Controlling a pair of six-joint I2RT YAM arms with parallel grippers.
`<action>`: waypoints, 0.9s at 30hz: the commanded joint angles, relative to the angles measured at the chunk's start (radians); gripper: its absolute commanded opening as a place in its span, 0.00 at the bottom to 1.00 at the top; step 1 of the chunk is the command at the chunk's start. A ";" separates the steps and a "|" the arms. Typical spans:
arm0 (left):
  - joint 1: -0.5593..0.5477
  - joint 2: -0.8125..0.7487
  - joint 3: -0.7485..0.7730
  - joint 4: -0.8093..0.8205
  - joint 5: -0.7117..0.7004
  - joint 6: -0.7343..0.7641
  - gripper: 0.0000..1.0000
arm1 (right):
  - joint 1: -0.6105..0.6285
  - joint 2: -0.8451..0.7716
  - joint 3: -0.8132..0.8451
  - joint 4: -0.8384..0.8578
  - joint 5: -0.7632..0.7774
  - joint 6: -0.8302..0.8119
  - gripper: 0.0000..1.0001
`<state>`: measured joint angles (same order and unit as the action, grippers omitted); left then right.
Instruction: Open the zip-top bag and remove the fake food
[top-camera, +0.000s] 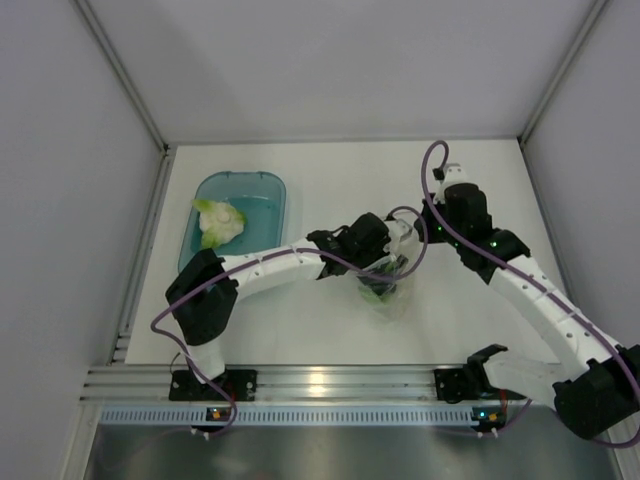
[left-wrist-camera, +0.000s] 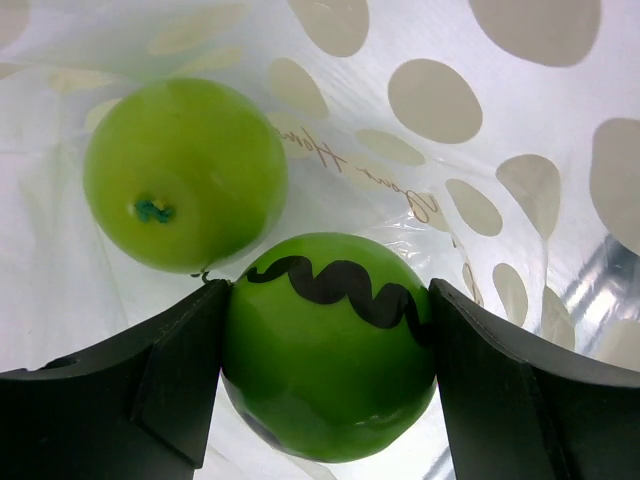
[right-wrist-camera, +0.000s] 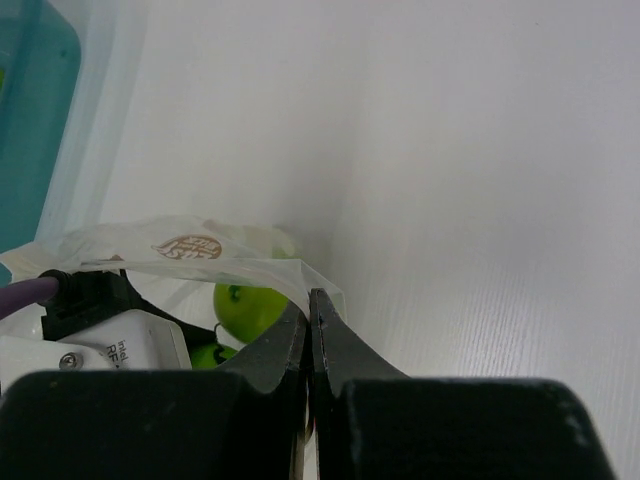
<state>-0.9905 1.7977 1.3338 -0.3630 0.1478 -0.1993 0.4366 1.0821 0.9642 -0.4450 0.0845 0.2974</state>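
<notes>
zip-top bag (top-camera: 390, 297): centre of the top view, on the table (top-camera: 330, 335), mouth open toward the upper part of the frame. Clear film with pale dots fills the background of the left wrist view.

Two fake food pieces are inside it:
- dark-striped green ball (left-wrist-camera: 325, 370), bottom centre of the left wrist view
- plain lime-green ball (left-wrist-camera: 185, 175), upper left of it and just beside it; can't tell if they touch

Left jaws: inside the bag and spread wide, with one finger (left-wrist-camera: 150, 390) on each side of the striped ball. Both are pressed against it, so they are clamped on the ball. The left arm (top-camera: 275, 265) comes in from the left of the frame.

Right jaws: fully closed, tips together at lower centre of the right wrist view, pinching the bag's rim film. The right arm (top-camera: 545, 300) comes in from the lower right of the top view.

Third piece, the white-and-pale-green leafy lump (top-camera: 218, 222), is out of the bag. It lies in the teal tub (top-camera: 262, 198) at upper left of the top view, well apart from the bag.
</notes>
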 joint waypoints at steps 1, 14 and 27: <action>-0.005 -0.058 -0.005 0.053 -0.137 -0.009 0.00 | 0.010 -0.017 0.044 0.002 0.006 -0.014 0.00; -0.005 -0.087 0.054 0.173 -0.292 -0.121 0.00 | 0.204 -0.083 0.064 -0.050 0.068 0.055 0.00; -0.005 -0.165 0.015 0.229 -0.363 -0.256 0.00 | 0.333 -0.106 -0.024 -0.012 0.397 0.143 0.00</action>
<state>-0.9958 1.7195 1.3479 -0.2394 -0.2153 -0.4053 0.7498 1.0019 0.9611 -0.4946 0.3977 0.4095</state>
